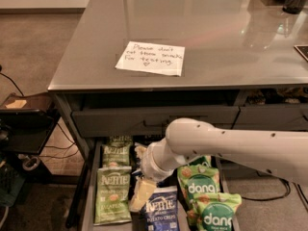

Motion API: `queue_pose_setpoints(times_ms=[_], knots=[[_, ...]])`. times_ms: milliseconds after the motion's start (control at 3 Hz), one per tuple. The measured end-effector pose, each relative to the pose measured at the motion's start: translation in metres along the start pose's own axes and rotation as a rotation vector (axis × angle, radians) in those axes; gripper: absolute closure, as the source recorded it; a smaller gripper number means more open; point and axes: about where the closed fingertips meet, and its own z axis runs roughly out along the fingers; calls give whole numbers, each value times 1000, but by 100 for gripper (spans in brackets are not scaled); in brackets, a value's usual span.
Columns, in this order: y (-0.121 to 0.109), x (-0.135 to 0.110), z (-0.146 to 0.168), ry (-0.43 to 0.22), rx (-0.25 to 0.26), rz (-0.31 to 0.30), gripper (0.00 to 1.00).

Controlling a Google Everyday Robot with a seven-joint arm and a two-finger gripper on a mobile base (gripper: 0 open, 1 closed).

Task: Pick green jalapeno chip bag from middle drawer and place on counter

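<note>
The middle drawer (88,196) is pulled open under the counter (216,37). Three olive-green jalapeno Kettle bags lie along its left side, one at the front (113,194) and two behind it (115,154). My gripper (140,195) points down into the drawer, just right of the front green bag and above the edge of a dark blue Kettle bag (161,213). My white arm (226,146) reaches in from the right and hides the drawer's middle.
Two bright green dang bags (201,186) (217,216) lie in the drawer's right side. A handwritten note (151,57) lies on the counter. The upper drawer (154,121) is closed. A black stand (24,124) and cables are on the floor to the left.
</note>
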Motion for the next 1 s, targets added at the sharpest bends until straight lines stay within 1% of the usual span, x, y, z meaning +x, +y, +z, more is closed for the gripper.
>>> queue_pose_setpoints(times_ms=[333,667,1000], knots=[[-7,-1,57,-39,-15,-8,0],[-14,0,99,-80,-17,-11,0],[-24,5,131,-96,1,-5,0]])
